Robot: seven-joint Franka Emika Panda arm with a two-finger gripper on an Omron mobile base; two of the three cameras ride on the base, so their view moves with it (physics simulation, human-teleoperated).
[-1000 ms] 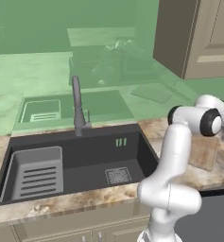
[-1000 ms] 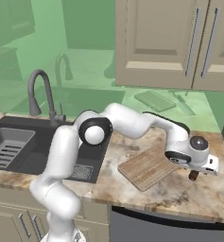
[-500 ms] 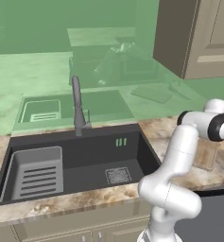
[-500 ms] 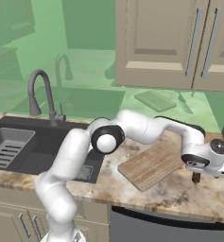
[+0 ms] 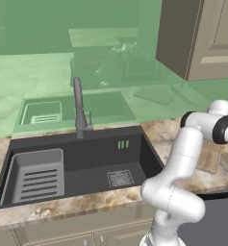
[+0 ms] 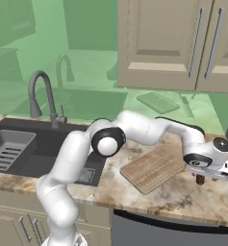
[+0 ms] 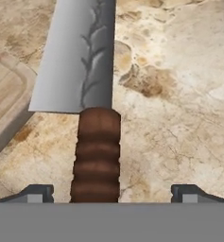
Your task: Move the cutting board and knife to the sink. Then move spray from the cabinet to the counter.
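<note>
gripper hanging wide open over knife, gripping nothing | you're seeing handle sitting between the fingertips | knife lying on counter beside cutting board

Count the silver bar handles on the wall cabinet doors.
2, both upright on the cabinet doors in the right base view: one handle left, the other right. More may lie outside the frame.

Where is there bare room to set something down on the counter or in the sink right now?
The sink floor is bare between the rack and its right wall, around the drain. The counter strip in front of the board is free. Crowded: right of the board, where the knife lies under the gripper.
</note>
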